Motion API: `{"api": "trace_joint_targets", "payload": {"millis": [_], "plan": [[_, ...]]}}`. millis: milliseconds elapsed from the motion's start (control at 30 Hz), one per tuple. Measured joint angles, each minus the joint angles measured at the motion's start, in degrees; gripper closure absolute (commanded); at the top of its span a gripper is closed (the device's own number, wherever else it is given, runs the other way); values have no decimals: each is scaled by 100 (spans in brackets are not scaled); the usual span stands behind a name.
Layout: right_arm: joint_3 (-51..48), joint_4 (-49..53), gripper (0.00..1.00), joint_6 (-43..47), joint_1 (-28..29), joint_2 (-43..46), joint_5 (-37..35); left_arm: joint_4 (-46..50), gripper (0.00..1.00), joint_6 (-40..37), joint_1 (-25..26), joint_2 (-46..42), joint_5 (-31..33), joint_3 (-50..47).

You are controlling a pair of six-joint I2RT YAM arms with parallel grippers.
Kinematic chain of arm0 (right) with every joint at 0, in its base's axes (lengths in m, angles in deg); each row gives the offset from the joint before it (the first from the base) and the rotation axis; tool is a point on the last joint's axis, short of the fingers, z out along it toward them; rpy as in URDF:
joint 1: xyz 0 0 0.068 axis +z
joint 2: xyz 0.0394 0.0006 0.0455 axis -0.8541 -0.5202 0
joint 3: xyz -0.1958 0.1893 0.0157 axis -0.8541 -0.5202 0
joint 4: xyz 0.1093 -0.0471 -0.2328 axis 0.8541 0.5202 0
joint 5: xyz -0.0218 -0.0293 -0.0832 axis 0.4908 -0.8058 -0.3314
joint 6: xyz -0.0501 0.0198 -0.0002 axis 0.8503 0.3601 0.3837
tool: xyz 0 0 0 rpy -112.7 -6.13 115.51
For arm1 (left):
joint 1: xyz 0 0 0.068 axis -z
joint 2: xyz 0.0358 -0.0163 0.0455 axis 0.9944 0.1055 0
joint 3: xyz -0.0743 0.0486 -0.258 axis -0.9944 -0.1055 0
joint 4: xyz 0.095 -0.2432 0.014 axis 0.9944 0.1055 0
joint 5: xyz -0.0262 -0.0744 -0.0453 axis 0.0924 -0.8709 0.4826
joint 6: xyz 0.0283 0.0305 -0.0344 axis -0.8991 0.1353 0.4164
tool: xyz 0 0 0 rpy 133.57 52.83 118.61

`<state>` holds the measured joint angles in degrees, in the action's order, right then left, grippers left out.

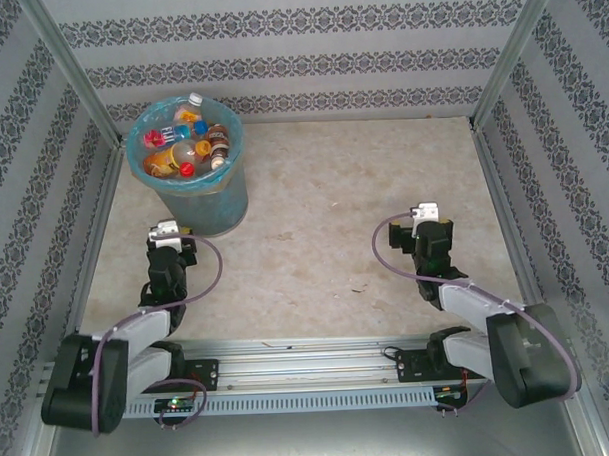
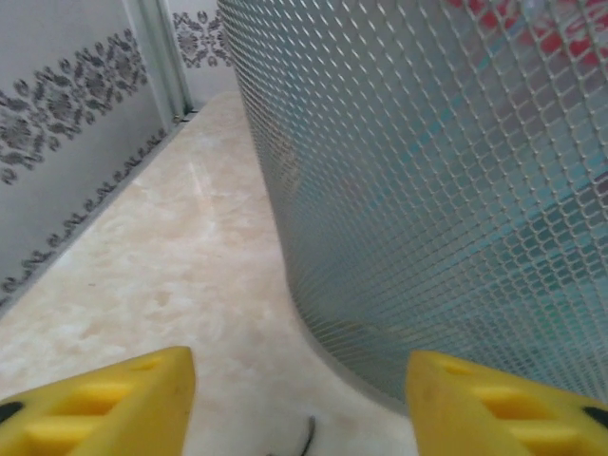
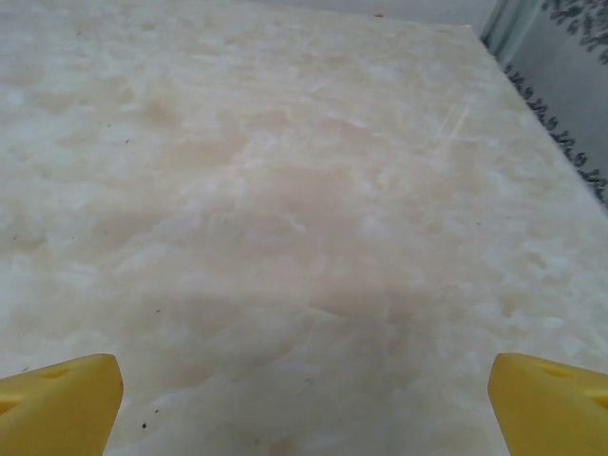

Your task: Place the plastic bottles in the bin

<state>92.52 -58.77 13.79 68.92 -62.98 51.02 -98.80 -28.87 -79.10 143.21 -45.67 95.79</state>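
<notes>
Your left gripper (image 1: 167, 233) sits low at the foot of the bin (image 1: 199, 204), and from its wrist camera the mesh wall (image 2: 427, 190) rises just ahead and to the right. The yellow fingers (image 2: 123, 404) stand well apart with nothing between them. Your right gripper (image 1: 424, 216) is spread wide over the bare table (image 1: 323, 187), well away from the bin, and it too is carrying nothing (image 3: 304, 389).

Every one of the plastic bottles (image 1: 186, 142) you can see lies inside the bin, above and beyond the left gripper. They are heaped against the blue liner with their long axes pointing every way and a few caps up. The left arm is much the nearer one. To my eye the job looks finished, so the next move is probably just drawing that arm back from the wall.
</notes>
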Motion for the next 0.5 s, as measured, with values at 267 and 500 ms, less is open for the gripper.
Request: {"api": "trace_joint_targets", "payload": {"millis": [267,500], "plan": [[22,-1314,2,581,-101,-791,1126,-2175,14,-79,-122,2291,-708,-31],[46,-2452,2,409,-817,-1731,1576,-2415,0,-162,-127,2824,-968,258]]}}
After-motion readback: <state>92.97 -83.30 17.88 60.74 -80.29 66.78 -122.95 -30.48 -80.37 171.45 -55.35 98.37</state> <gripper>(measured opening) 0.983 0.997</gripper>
